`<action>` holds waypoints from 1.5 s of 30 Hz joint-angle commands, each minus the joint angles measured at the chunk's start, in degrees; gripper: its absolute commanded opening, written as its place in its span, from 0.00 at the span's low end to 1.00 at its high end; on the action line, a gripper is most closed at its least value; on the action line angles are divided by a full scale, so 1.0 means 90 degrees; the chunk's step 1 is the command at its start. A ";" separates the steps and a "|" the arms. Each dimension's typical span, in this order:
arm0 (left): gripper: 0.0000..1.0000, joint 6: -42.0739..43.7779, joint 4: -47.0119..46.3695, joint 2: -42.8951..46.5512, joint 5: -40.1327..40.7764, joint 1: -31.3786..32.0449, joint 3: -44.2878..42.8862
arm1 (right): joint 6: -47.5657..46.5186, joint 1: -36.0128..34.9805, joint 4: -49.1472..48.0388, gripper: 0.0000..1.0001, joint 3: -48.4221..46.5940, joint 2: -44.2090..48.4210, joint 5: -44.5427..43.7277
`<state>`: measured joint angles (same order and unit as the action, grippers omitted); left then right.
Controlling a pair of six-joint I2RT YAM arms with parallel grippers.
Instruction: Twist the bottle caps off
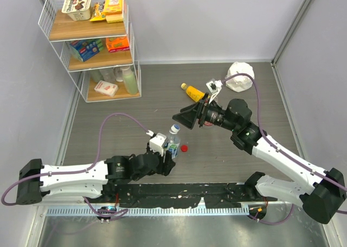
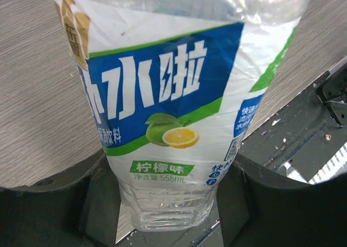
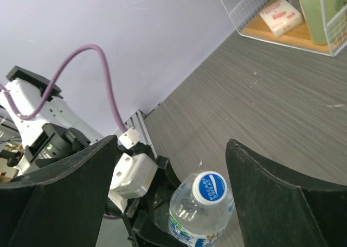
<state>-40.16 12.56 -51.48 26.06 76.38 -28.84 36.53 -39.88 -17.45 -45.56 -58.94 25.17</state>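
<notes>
From above: my left hand (image 1: 168, 154) grips the blue-label bottle (image 1: 173, 140), held clear of the desk (image 1: 108, 103); my right hand (image 1: 187, 118) hangs wide open just beyond it. Left wrist: the bottle is between my fingers (image 2: 54, 214). Right wrist: its white cap (image 3: 210, 186) lies below, untouched.

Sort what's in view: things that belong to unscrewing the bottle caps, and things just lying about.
Job: clear plastic bottle with blue-white label, its white screw cap; loose red round cap; yellow-orange plastic bottle lying down.
Lying about: white wire shelf rack of snack packets; crumpled white lump.
</notes>
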 commanded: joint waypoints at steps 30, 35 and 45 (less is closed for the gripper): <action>0.00 -0.0069 -0.0048 0.0427 0.0424 -0.0020 -0.0263 | -0.0026 -0.0540 0.0552 0.31 -0.0124 -0.0815 0.0036; 0.00 -0.0118 -0.0048 0.0554 0.0415 -0.0020 -0.0165 | -0.0163 -0.0540 0.0679 0.25 -0.0123 -0.0552 -0.0267; 0.00 -0.0284 -0.0048 0.0554 0.0473 -0.0010 -0.0018 | -0.0446 -0.0540 0.1040 0.25 -0.0407 -0.0327 -0.0998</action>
<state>-41.50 13.61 -47.09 28.32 76.38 -29.45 34.96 -44.56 -8.99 -46.74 -63.86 20.82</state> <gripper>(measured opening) 0.618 0.398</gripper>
